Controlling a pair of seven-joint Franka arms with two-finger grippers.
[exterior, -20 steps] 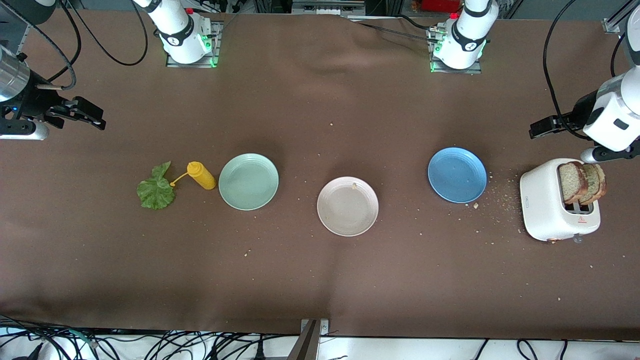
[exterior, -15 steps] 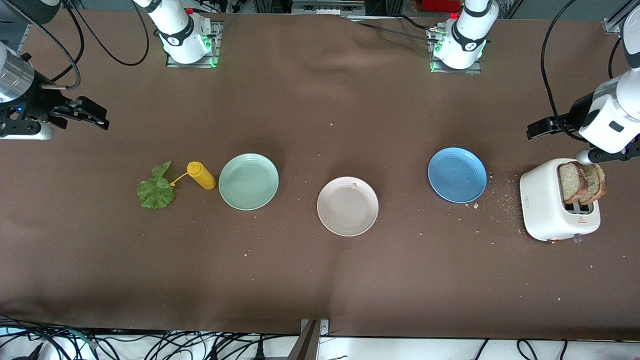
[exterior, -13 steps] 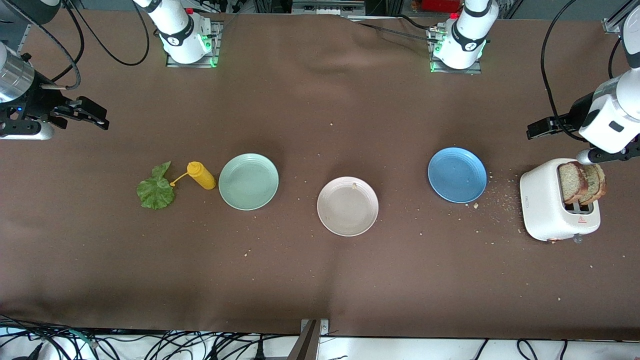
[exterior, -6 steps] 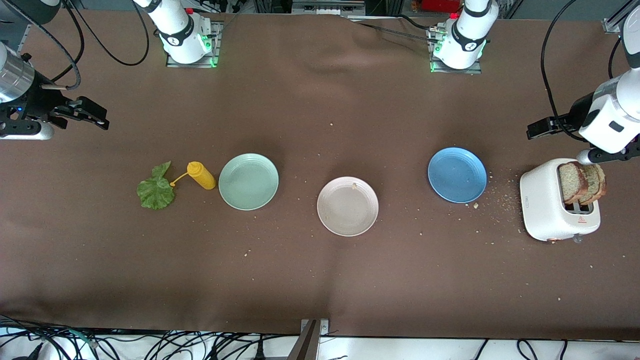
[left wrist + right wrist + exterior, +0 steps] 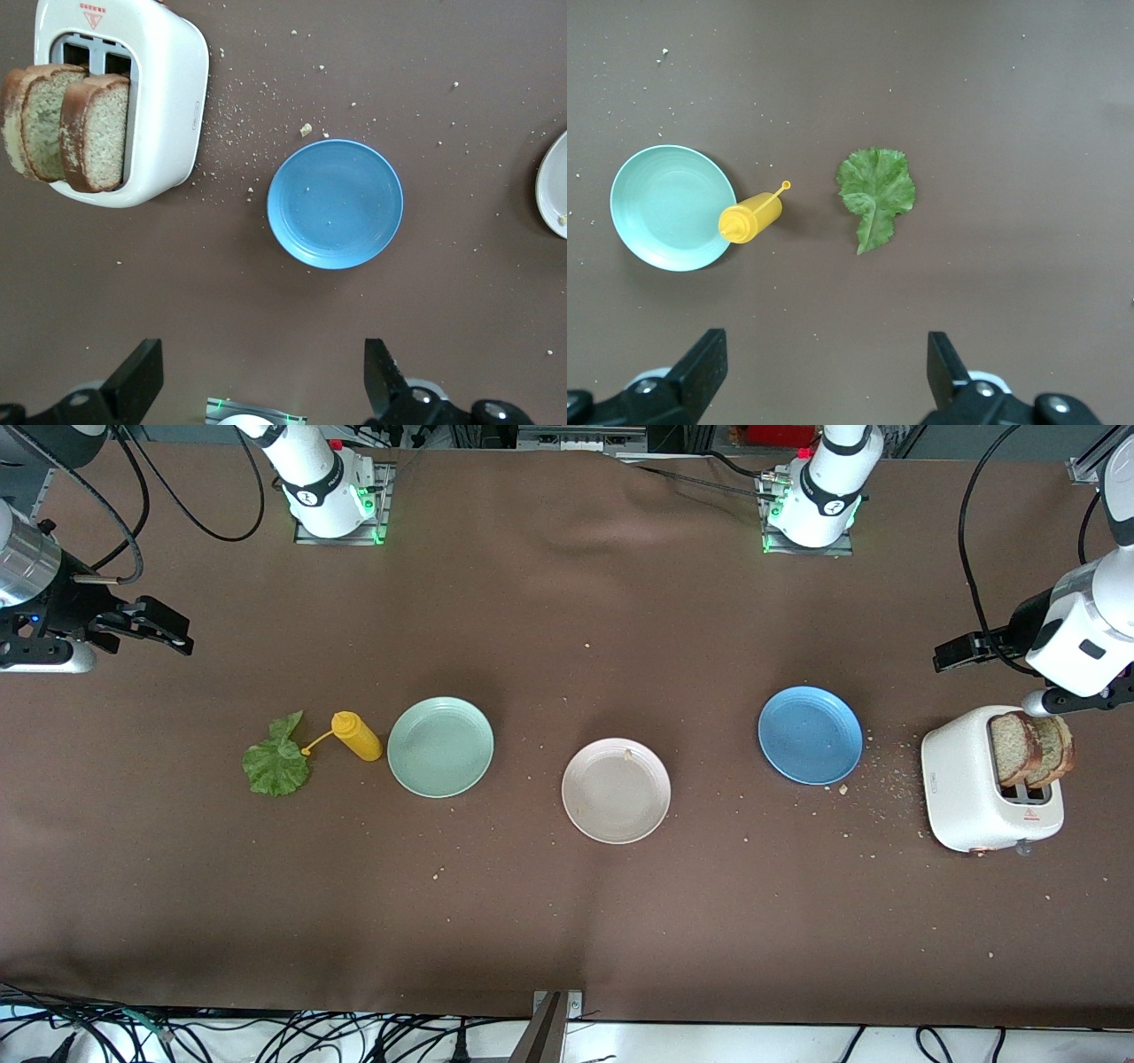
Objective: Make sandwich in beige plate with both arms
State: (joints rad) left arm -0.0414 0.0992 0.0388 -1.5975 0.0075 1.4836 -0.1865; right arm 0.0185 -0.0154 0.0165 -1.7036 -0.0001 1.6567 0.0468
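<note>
The beige plate (image 5: 616,790) lies bare mid-table, and its rim (image 5: 554,186) shows in the left wrist view. Two brown bread slices (image 5: 1028,748) (image 5: 75,124) stand in a white toaster (image 5: 970,797) (image 5: 168,80) at the left arm's end. A green lettuce leaf (image 5: 276,762) (image 5: 875,190) lies flat on the cloth at the right arm's end. My left gripper (image 5: 961,654) (image 5: 263,363) hangs open over bare cloth beside the toaster. My right gripper (image 5: 164,631) (image 5: 824,350) hangs open over bare cloth near the lettuce. Neither holds anything.
A blue plate (image 5: 810,735) (image 5: 335,204) sits between the beige plate and the toaster. A mint-green plate (image 5: 440,747) (image 5: 673,208) and a standing yellow squeeze bottle (image 5: 356,735) (image 5: 750,219) are beside the lettuce. Crumbs dot the brown cloth.
Both arms shifted slightly at the start, then held still. Nothing on the table has moved and both grippers stay open.
</note>
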